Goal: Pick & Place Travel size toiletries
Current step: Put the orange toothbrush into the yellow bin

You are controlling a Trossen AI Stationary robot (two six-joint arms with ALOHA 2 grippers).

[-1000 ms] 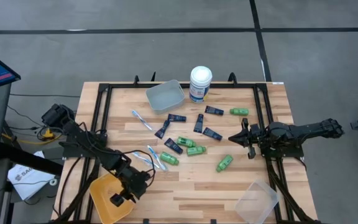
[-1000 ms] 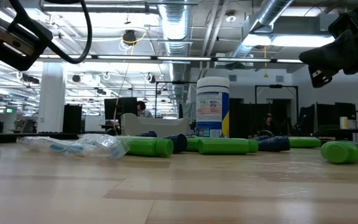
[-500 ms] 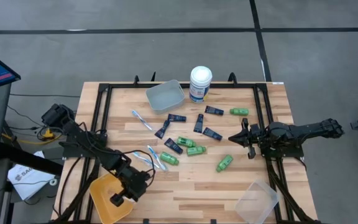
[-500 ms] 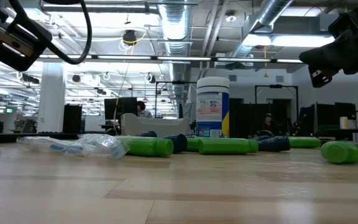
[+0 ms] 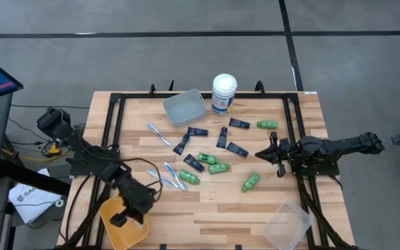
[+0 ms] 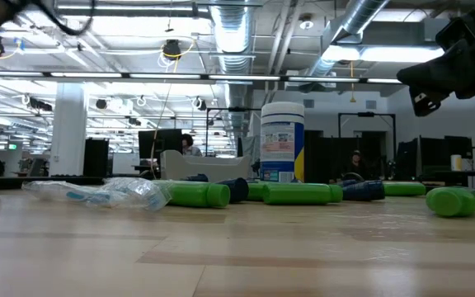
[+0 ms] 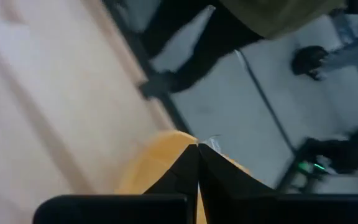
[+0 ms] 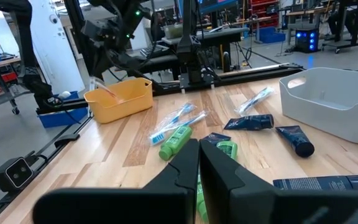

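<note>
Your left gripper (image 5: pixel 119 220) hung clenched and empty over the yellow bin (image 5: pixel 114 229) at the table's seven o'clock; your right gripper (image 5: pixel 263 154) waited clenched at three o'clock; the toiletries, green bottles (image 5: pixel 218 168), navy tubes (image 5: pixel 192 163) and toothbrushes (image 5: pixel 173 176), lay scattered around the centre.

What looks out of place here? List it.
Nothing is damaged or spilled. The toiletries are simply scattered loose over the table: green bottles, navy tubes and toothbrushes lie flat at mixed angles. The canister stands upright beside the grey bin. The clear bin sits at the near right corner.
</note>
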